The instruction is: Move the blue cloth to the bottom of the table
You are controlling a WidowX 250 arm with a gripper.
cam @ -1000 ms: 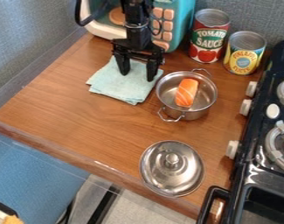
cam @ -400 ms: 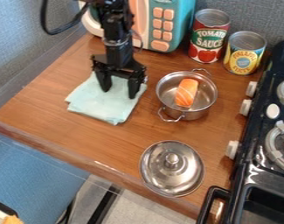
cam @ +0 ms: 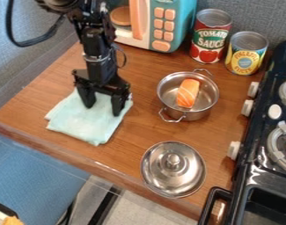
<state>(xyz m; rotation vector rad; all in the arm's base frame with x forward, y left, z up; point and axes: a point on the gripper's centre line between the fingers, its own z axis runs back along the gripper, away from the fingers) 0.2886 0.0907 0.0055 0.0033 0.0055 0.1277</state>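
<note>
My fingers (cam: 117, 105) stand spread, tips down on the blue cloth (cam: 86, 122), presumably so that pressure, rather than a pinch, can slide it. It lies on the desk (cam: 140, 127) near the lower edge, apart from pot (cam: 198, 115) and lid (cam: 180, 176), leaving it room.

Single camera, slanting down from above.

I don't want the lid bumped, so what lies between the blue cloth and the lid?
Only a bare stretch of the table lies between the blue cloth and the lid, as the camera view shows.
</note>
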